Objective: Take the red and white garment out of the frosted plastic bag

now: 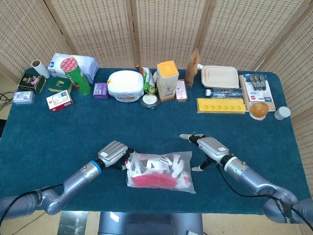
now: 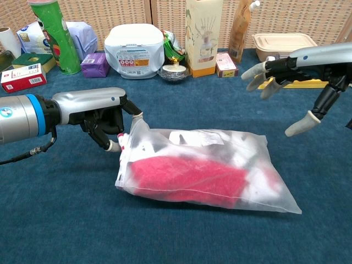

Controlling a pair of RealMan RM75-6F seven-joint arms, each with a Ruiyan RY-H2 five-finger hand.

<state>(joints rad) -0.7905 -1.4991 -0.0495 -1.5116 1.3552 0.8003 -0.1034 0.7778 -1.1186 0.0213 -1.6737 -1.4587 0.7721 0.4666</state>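
Writing on the boxes and tins at the far edge of the desk point(image 1: 58, 132) is too small to read. Frosted plastic bag point(image 2: 203, 170) lies flat, with the red and white garment point(image 2: 190, 179) sticking a bit out of its mouth. Left hand point(image 2: 102, 118) pinches the bag's mouth, just beside the garment. Right hand point(image 2: 297, 77) hovers past the bag's far end, fingers spread, holding nothing.
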